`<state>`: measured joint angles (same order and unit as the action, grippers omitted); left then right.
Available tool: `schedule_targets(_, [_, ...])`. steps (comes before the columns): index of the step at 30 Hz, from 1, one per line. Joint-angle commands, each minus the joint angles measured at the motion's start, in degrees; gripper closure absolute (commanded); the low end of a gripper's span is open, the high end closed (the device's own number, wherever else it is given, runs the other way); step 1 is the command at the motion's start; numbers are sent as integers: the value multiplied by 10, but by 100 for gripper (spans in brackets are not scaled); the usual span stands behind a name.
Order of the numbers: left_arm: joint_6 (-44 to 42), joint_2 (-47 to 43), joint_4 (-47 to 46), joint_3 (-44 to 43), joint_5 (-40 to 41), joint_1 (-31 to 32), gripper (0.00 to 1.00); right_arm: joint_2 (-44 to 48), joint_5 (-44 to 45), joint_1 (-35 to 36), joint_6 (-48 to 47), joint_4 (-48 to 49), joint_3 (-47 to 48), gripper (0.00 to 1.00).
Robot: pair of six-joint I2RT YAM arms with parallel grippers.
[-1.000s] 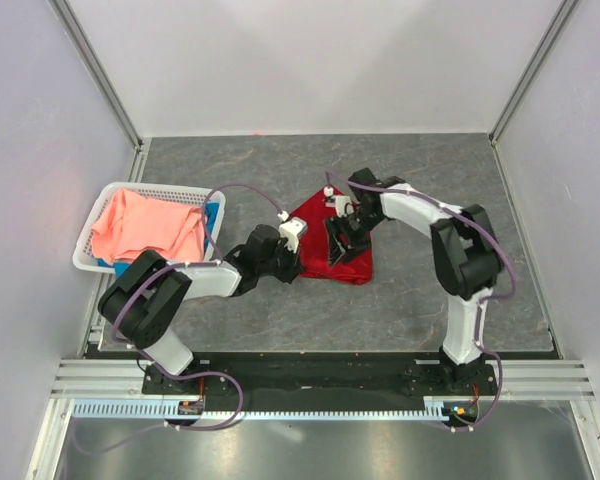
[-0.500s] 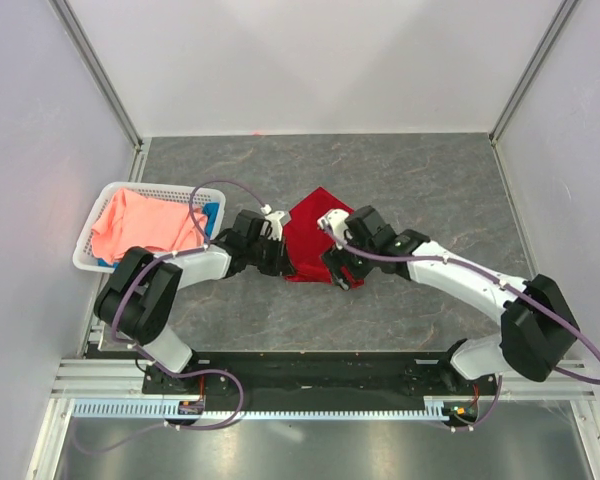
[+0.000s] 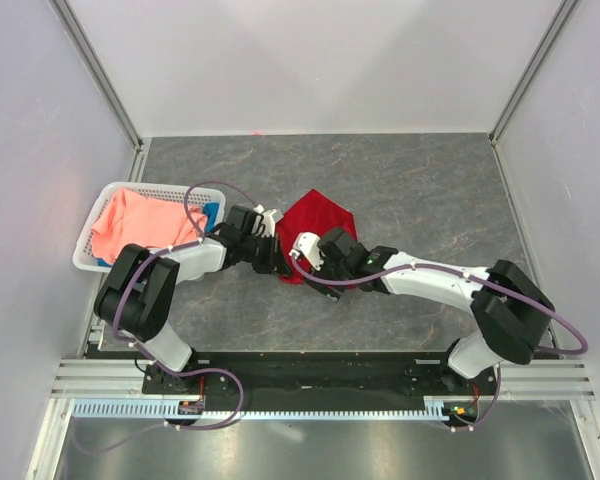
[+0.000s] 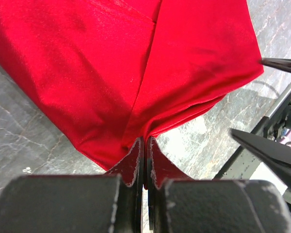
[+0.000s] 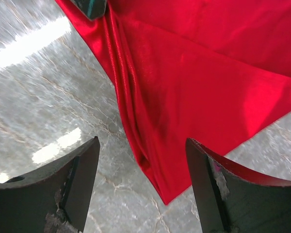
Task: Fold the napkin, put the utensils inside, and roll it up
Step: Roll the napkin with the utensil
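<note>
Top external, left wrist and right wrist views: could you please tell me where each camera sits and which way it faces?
Top external: fixed above and behind the bases, looking down on the table; left arm and right arm reach in from the bottom.
Left wrist: on the left arm, looking along the shut left end effector, which pinches the napkin.
Right wrist: on the right arm, looking down past the open right end effector at the napkin's edge.
Shared: both wrist views show the napkin on the table.
</note>
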<state>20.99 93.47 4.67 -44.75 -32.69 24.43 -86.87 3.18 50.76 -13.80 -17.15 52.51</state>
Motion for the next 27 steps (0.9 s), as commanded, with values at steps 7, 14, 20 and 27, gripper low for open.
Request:
schedule_targets(7, [17, 7, 13, -21, -24, -6, 98, -77, 62, 17, -47, 26, 13, 23])
schedule_targets(14, [15, 9, 14, -25, -26, -6, 98, -89, 118, 20, -59, 32, 1, 39])
schedule_targets(20, [12, 10, 14, -30, -31, -7, 98, -92, 122, 26, -70, 42, -5, 64])
schedule_targets(27, [11, 13, 12, -37, -38, -6, 98, -92, 62, 27, -73, 2, 18, 82])
